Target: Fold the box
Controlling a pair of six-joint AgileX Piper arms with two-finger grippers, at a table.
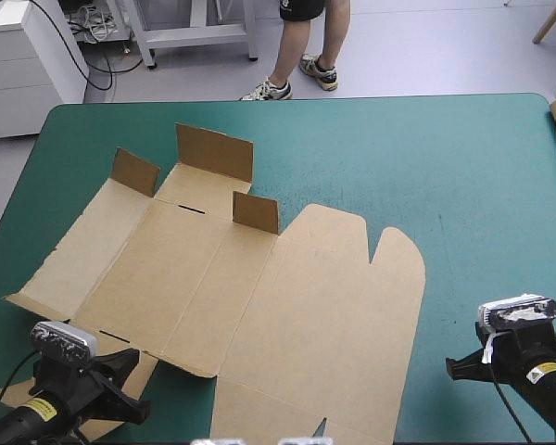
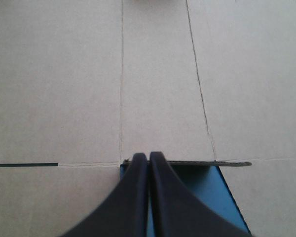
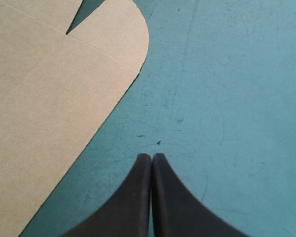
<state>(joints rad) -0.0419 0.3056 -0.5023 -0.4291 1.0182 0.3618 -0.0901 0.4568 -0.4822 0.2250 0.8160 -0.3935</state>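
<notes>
Early step: flat brown cardboard box (image 1: 259, 297), three far flaps (image 1: 215, 153) up; left pincer (image 2: 148, 155) closed, empty, at near edge; right pincer (image 3: 151, 157) closed over teal-green table (image 1: 463, 167). Next, probably: raise side wall.

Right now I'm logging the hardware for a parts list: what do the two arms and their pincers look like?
Both arms are black, the left arm and right arm each bearing a small yellow label. The left pincer and right pincer each have two broad, smooth black fingers, straight like wedges and tapering to rounded tips.
</notes>
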